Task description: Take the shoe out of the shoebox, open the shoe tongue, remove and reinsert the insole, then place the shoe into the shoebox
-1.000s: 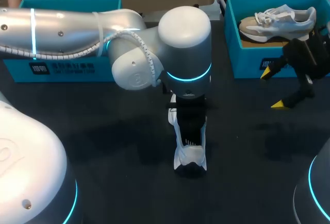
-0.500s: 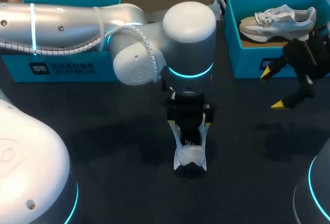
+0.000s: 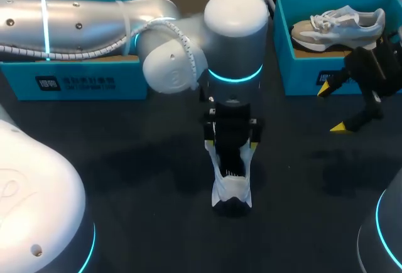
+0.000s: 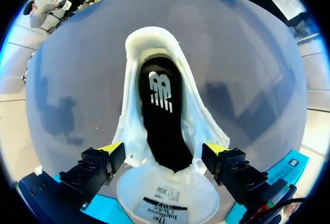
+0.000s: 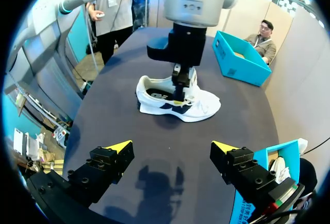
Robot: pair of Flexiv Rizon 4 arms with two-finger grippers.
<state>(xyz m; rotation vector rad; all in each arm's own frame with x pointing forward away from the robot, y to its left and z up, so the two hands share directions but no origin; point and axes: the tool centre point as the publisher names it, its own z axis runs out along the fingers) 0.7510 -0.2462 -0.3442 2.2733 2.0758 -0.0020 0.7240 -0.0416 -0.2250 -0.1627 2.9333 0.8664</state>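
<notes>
We are in a robot lab. Our big silver left arm (image 3: pixel 94 25) with a glowing blue ring and our right arm (image 3: pixel 386 235) hang over a dark desk (image 3: pixel 125 160). It holds a white shoe (image 3: pixel 231 188), the left shoebox (image 3: pixel 75 81) and the right shoebox (image 3: pixel 301 78).

A dark, matte table (image 3: pixel 125 179) fills the scene. At its far right corner stands a teal box (image 3: pixel 301 75). Inside it lies a second sneaker (image 3: pixel 339 25), white and beige with white laces, its toe towards the table's middle.
</notes>
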